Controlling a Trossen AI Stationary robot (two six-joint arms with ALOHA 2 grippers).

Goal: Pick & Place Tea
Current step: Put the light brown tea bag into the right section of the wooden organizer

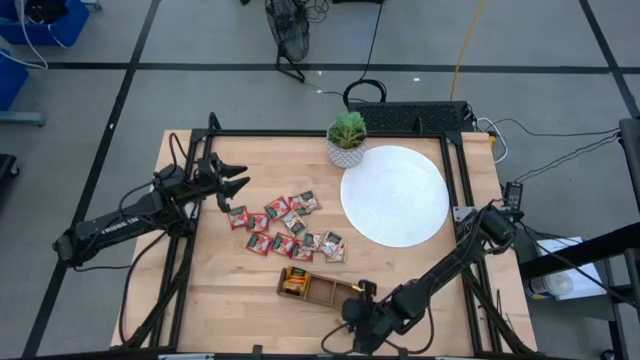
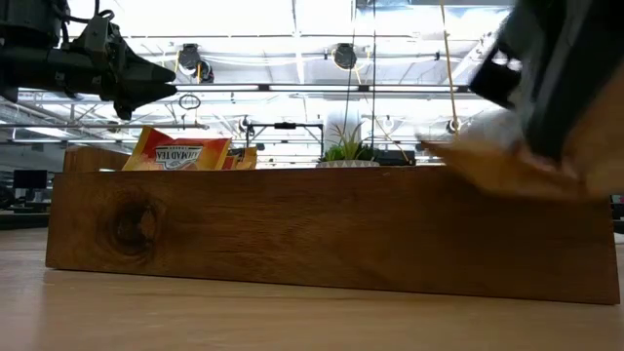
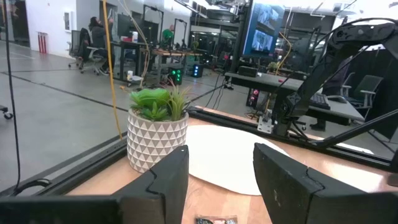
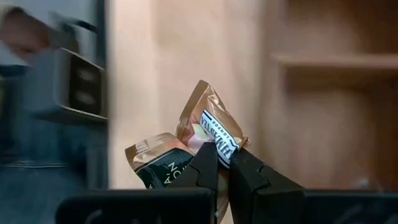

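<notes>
A pile of small tea sachets, mostly red, lies flat on the wooden table between my two arms. The brown tray stands near the front edge, with orange-yellow sachets in its left compartment. My right gripper hangs just in front of the tray's right end, shut on a pale sachet with dark print. My left gripper is open and level at the table's left, above the pile's left edge, with nothing between its fingers. My right gripper pinches the pale sachet between its two fingertips, at the sachet's printed lower part. The fingers slant down from the table's right. The crumpled sachet sticks out past the fingertips, clear above the table in front of the tray. A second pale piece with dark print lies against one finger; I cannot tell whether it is a separate sachet.
A white disc lies at the far right of the table. A small potted green plant stands at its far left rim. The tray's middle and right compartments show bare wood. A black frame borders the table.
</notes>
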